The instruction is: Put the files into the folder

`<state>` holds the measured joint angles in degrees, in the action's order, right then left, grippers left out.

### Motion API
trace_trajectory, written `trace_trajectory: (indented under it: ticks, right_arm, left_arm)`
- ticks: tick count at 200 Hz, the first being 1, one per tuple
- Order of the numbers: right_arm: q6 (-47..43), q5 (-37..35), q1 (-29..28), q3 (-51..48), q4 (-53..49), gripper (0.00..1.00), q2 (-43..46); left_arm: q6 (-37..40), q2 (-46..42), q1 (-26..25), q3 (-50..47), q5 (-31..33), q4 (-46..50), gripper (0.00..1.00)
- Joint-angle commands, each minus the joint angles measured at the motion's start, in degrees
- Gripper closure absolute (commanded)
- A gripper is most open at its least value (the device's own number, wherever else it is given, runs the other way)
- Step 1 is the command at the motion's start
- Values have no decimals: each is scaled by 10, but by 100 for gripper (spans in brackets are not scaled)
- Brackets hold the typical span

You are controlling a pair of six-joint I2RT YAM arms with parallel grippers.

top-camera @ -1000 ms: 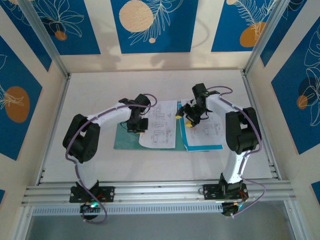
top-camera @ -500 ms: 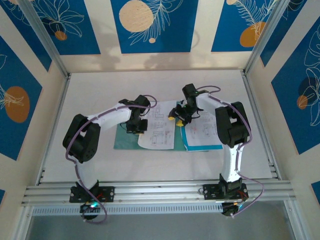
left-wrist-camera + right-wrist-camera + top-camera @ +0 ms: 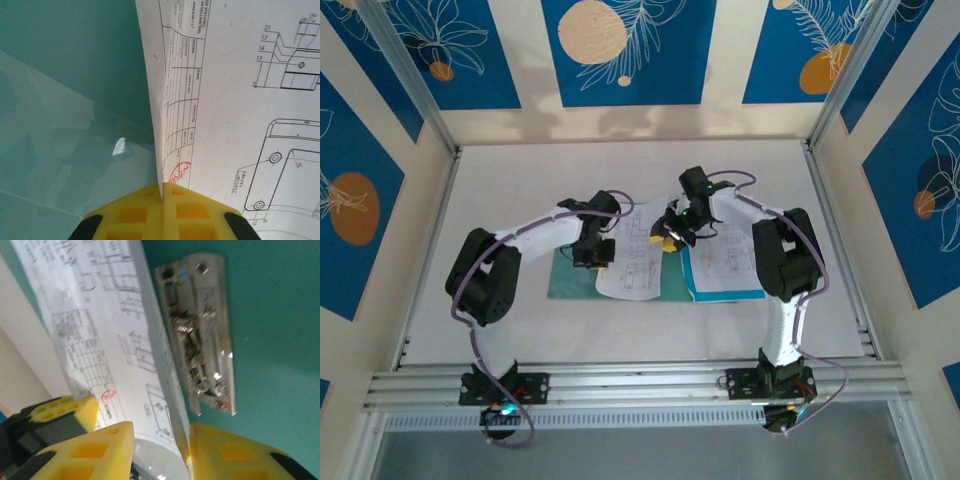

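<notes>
The teal folder [image 3: 563, 280] lies open on the table, its metal clip [image 3: 200, 340] fixed to the inner face [image 3: 270, 315]. One of the files, a white sheet of drawings [image 3: 635, 255], lies across the folder's middle. My left gripper [image 3: 595, 250] is shut on that sheet's left edge, yellow fingertips [image 3: 195, 205] pinching the paper [image 3: 240, 100] above the clear pocket [image 3: 60, 150]. My right gripper [image 3: 670, 235] is at the sheet's right edge, jaws apart around the lifted paper edge [image 3: 165, 390]. Another printed sheet [image 3: 730, 258] lies on the folder's right half.
The white table [image 3: 500, 190] is walled by cream and blue patterned panels. An aluminium rail [image 3: 640, 385] runs along the near edge by the arm bases. Bare table surface lies behind and to the left of the folder.
My right gripper has moved left from above the folder's right half to the right edge of the middle sheet. The left gripper has stayed put, holding the sheet.
</notes>
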<state>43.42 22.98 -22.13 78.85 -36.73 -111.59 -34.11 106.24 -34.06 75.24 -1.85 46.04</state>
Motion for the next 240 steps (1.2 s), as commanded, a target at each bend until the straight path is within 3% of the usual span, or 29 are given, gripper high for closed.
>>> trace_trajectory:
  ticks: [1,72,107,133,141,156,176,199,240]
  right_arm:
    - [-12,25,-16,-17,-1,64,25]
    - [-46,-33,-67,-25,-24,65,6]
    - [-54,-45,-78,-29,-27,73,1]
    - [-68,-74,-81,-25,-43,90,1]
    - [-77,-95,-81,-22,-56,100,7]
    - [-91,-135,-77,-21,-72,100,27]
    - [-108,-176,-64,-22,-81,100,59]
    - [-135,-214,-44,-22,-89,100,97]
    - [-190,-268,-24,-17,-81,100,152]
  left_arm:
    - [-3,-4,2,-7,-7,5,100]
    - [-9,-3,2,-18,-12,-3,100]
    - [-14,-8,1,-26,-12,-9,100]
    - [-18,-16,1,-25,-7,-5,100]
    - [-22,-25,1,-25,0,-3,100]
    - [-35,-46,2,-22,14,9,75]
    - [-52,-79,12,-25,27,26,56]
    - [-73,-117,49,-58,17,36,54]
    - [-78,-170,130,-147,-6,36,65]
